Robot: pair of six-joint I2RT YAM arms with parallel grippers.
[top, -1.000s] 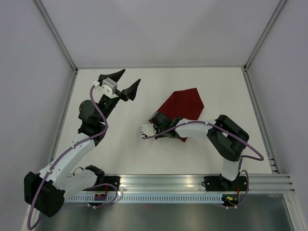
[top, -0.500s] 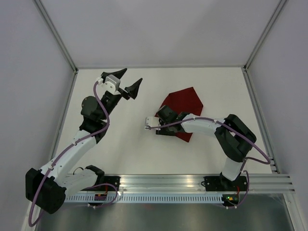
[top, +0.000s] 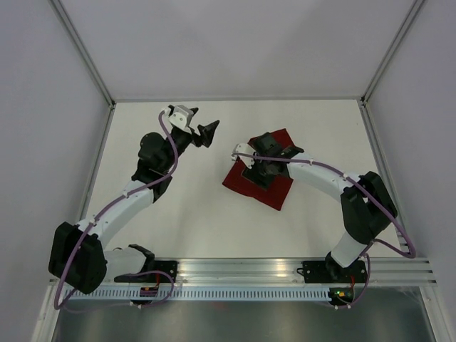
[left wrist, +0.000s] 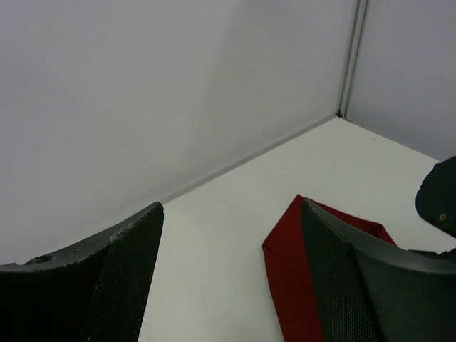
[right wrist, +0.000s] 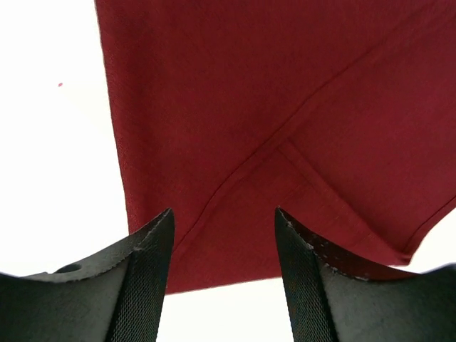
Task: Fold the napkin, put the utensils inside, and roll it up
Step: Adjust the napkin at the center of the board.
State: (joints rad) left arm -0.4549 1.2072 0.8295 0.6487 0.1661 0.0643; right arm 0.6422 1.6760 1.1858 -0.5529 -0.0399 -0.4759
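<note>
While the napkin (top: 274, 192) lay part-folded on the tabletop (top: 185, 206), right of centre in the top view, the right claw (top: 258, 167) hung directly over it with its jaws spread and nothing between them. The left claw (top: 203, 125), to the upper left of the cloth, was likewise spread and empty, clear of the fabric.

Judging by the uneven outline, the fold looked unfinished. To do it well, the right claw should probably pinch one free edge only, not the stacked layers. It should then carry that edge low across and lay it flush with the opposite edge, leaving a neat bed for the fork.

The right wrist view showed what the arm hid from above: a diagonal hem and overlapping layers. The left wrist view caught a larger part of the cloth, with more than one corner, at lower right. No fork appeared in any view.
</note>
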